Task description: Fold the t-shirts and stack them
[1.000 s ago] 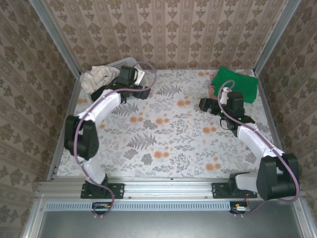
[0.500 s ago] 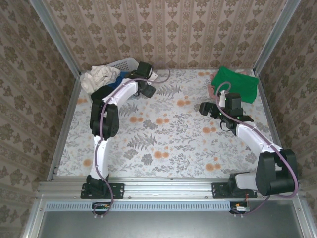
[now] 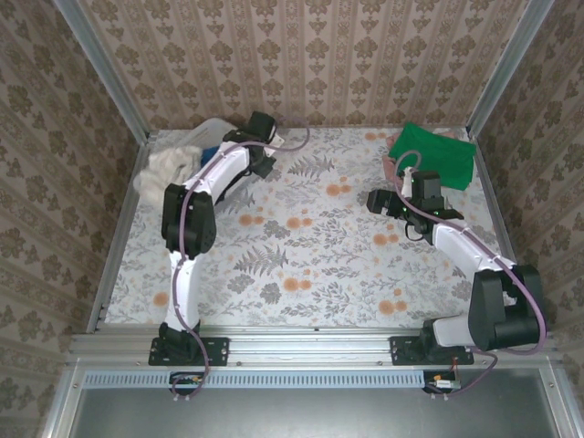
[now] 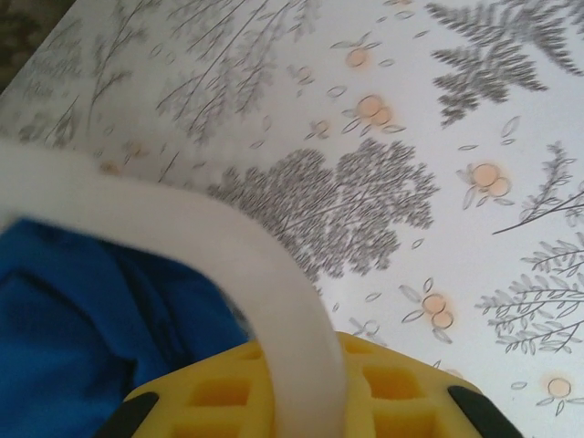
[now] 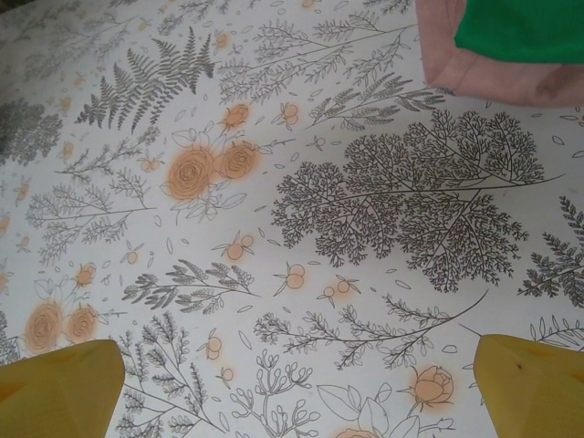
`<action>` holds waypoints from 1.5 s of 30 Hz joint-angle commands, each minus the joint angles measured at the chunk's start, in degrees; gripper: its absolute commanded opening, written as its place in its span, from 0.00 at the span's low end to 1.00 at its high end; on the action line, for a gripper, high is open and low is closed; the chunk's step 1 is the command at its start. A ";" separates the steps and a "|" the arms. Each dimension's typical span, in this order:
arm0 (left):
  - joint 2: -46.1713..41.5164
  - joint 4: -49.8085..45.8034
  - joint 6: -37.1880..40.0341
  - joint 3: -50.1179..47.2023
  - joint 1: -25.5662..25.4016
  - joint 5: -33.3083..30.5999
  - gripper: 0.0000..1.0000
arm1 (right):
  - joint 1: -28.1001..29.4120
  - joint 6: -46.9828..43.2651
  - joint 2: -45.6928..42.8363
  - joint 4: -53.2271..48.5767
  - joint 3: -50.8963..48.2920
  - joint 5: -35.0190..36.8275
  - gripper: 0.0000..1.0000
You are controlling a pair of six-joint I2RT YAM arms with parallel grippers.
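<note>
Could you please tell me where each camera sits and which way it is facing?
Top external: above and behind the bases, looking down on the floral tablecloth; left arm and right arm show.
Left wrist: close over the white plastic basket's rim and blue cloth within; two yellow fingers show.
Right wrist: over the tablecloth, facing the bright green t-shirt on a pale pink one; yellow fingertips show, wide apart.
Shared: top and right wrist both show the green t-shirt.
</note>
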 commanded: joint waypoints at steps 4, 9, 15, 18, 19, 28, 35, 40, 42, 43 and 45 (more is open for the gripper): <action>0.31 -6.47 -11.84 2.10 1.12 -4.14 0.10 | -0.01 -0.81 3.36 -3.04 3.85 1.65 1.00; 1.66 -6.76 -11.38 4.01 3.87 -2.48 0.10 | -0.01 -0.43 4.82 -3.75 4.32 2.15 1.00; 1.63 -12.68 -11.54 10.92 3.20 -1.79 0.70 | -0.01 -0.38 5.83 -4.10 5.04 2.43 1.00; -3.40 -13.13 -12.38 7.84 1.53 -5.21 0.77 | -0.01 -0.40 6.19 -4.21 5.17 2.50 1.00; -5.57 -13.29 -13.34 5.43 1.08 -6.12 0.78 | -0.01 -0.39 6.36 -4.38 5.32 2.44 1.00; -31.43 -5.81 -26.39 -29.47 -0.89 -10.51 0.78 | -0.01 -0.31 6.84 -5.43 6.50 1.37 1.00; -39.90 -0.72 -29.70 -43.69 -4.81 -2.87 0.64 | -0.01 0.05 6.69 -4.74 5.89 0.24 1.00; -36.66 -1.29 -29.95 -44.03 -4.89 -4.08 0.59 | 0.01 0.23 6.77 -4.81 5.88 -0.39 1.00; -35.21 -1.10 -29.70 -43.78 -4.78 -5.72 0.58 | -0.01 0.14 6.68 -4.74 5.70 -0.29 1.00; -34.47 -0.78 -29.64 -43.68 -4.46 -6.04 0.57 | 0.01 0.09 6.68 -4.76 5.74 -0.12 1.00; -33.21 0.03 -28.94 -43.50 -3.98 -5.68 0.55 | 0.01 -0.02 6.77 -5.24 5.90 -0.28 1.00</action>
